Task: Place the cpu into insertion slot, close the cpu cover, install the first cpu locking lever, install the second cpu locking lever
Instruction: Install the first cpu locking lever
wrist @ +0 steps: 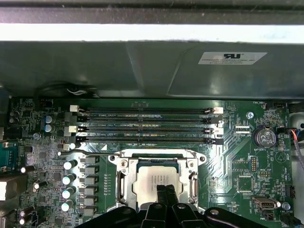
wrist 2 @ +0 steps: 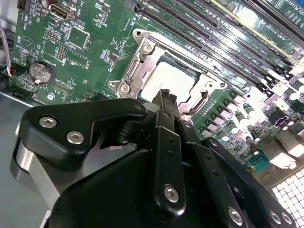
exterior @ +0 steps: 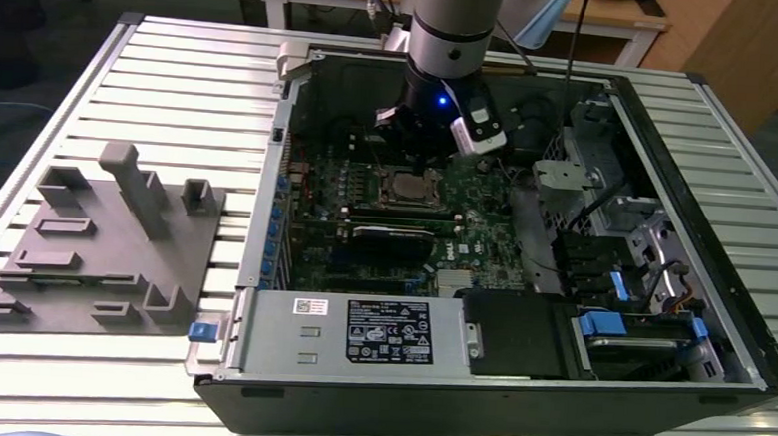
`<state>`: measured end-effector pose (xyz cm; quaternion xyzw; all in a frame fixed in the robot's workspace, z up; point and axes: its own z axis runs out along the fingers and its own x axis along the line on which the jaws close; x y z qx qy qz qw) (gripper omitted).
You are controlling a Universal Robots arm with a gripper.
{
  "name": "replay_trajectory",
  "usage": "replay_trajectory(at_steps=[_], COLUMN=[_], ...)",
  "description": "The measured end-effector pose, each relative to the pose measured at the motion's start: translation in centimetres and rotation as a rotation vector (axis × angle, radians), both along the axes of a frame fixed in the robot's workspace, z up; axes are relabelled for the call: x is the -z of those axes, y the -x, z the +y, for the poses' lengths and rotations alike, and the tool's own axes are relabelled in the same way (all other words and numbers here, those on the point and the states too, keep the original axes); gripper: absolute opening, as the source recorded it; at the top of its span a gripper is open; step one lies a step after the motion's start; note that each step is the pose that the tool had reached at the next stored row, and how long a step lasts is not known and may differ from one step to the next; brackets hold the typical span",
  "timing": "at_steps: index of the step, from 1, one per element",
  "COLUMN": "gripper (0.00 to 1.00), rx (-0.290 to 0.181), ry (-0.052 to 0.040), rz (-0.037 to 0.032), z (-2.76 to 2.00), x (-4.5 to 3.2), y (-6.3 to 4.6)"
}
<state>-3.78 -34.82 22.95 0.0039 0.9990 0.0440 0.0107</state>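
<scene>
The jaws are closed together with nothing between them, their fingertips [wrist: 161,192] poised just over one edge of the cpu [wrist: 153,178], probably so they can act as one blunt pusher rather than a clamp. The cpu lies flat in the insertion slot [wrist 2: 142,47], metal top up, so its underside meets the socket squarely. The cpu cover [wrist: 156,155] looks lowered around it; whether it is latched I cannot tell. Being square, the chip has no real long axis; its edges run parallel to the memory slots [exterior: 392,214], at 6 o'clock of it in the exterior view.
</scene>
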Motion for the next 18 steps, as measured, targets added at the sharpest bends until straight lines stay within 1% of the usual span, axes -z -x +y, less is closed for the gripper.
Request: replay_trajectory(at_steps=[8, 18], gripper=[0.11, 0.11], rx=[0.0, 0.0], ry=[0.0002, 0.0], rz=[0.0001, -0.0001], z=[-0.02, 0.0], x=[-0.1, -1.24], y=[0.0, 0.0])
